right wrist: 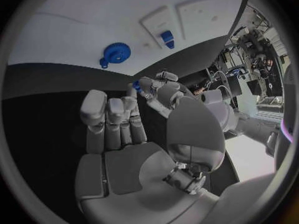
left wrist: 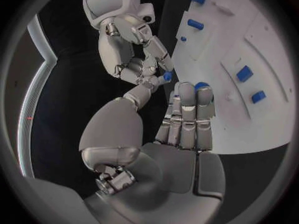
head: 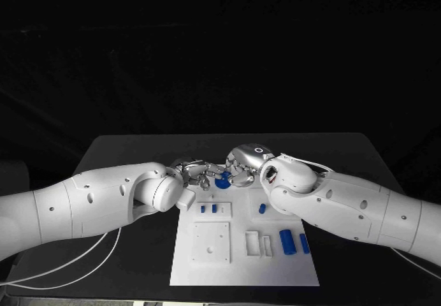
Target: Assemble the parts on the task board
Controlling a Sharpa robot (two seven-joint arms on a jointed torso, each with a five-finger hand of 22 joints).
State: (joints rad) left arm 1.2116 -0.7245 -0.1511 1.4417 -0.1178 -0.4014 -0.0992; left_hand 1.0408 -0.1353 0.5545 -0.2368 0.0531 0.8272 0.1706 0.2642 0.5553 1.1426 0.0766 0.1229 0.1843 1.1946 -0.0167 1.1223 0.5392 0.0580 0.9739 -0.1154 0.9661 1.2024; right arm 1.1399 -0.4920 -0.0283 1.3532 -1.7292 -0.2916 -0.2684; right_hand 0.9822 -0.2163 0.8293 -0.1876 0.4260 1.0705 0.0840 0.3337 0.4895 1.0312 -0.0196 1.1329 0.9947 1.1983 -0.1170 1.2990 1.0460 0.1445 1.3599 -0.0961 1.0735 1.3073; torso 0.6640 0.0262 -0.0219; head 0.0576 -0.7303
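Both hands meet over the far edge of the white task board (head: 243,268). My right hand (head: 241,171) pinches a small blue part (left wrist: 167,76) between thumb and fingertip; the same part (right wrist: 134,86) sits at the tip of my right hand (right wrist: 124,144) in its wrist view. My left hand (head: 195,172) has its fingers straight and together, and its thumb reaches up to that part; contact is unclear. In the left wrist view the left hand (left wrist: 181,129) faces the right hand (left wrist: 134,45). A blue gear (head: 222,183) lies on the board (right wrist: 93,15) just below both hands.
Two small blue parts (head: 209,208) stand side by side on the board, another (head: 262,208) to their right. Two longer blue pegs (head: 294,242) lie near the right edge. A white square block (head: 211,242) sits mid-board. Cables (head: 83,258) trail off the table's left.
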